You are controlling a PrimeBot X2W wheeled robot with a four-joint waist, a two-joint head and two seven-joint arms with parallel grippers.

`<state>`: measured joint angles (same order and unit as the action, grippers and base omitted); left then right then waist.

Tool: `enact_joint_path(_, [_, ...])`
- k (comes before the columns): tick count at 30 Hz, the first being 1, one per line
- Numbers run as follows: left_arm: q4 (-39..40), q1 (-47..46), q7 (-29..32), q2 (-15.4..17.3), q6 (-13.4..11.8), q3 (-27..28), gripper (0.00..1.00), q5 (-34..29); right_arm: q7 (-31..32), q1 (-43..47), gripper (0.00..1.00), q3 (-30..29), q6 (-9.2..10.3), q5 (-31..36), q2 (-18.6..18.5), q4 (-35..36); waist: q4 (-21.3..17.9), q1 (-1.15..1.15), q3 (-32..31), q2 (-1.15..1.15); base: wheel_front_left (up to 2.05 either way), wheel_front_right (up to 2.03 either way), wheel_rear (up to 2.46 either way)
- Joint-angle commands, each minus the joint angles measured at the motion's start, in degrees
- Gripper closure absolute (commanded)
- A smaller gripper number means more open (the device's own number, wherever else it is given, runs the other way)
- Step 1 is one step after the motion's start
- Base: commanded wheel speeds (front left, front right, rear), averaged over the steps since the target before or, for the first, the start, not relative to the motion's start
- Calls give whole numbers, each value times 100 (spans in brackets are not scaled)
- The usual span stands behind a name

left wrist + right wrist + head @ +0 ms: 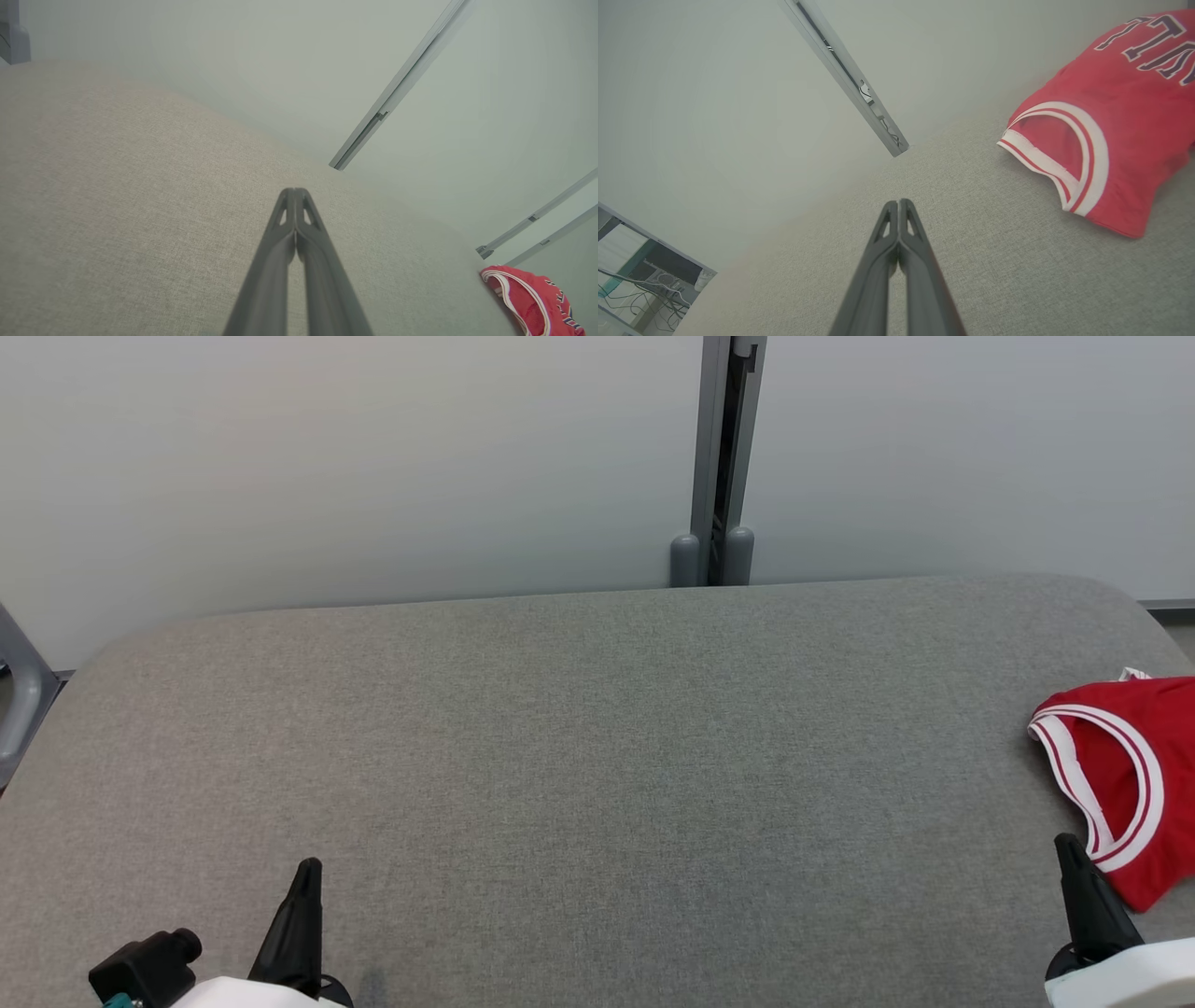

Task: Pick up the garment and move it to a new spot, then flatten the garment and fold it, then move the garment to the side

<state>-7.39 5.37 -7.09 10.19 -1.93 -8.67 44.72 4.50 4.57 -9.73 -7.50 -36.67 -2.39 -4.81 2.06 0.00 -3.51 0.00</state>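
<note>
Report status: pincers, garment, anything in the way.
Left pincer shut, empty. Right pincer shut, empty, short of the red jersey. Jersey bunched at right end of grey table, untouched. Nothing seen between right pincer and jersey.

Garment (1125,116): red, w/ white-and-red striped trim at the armhole, dark lettering w/ pale outline. Table (597,756): grey, fine woven fleck. Wall (327,467): pale grey-white, plain. Post (719,457): mid grey. Left gripper (295,192) & right gripper (899,203): dark grey-black.
</note>
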Motion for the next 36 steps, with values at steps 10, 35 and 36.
enact_joint_path(10, [113, -239, -27, -67, 169, 61, 100, 785, 265, -271, 100, -195, 0, -895, -57, -62, -21, 0, 35, 0, 0, 0, 0])
enact_joint_path(35, [143, -350, -46, -304, 427, 99, 100, 2258, 782, -518, 100, -520, 0, -2565, -64, -326, -72, 0, 123, 0, 0, 0, 0])
enact_joint_path(36, [145, -361, -47, -323, 446, 102, 100, 2361, 818, -542, 100, -546, 0, -2685, -64, -346, -76, 0, 130, 0, 0, 0, 0])
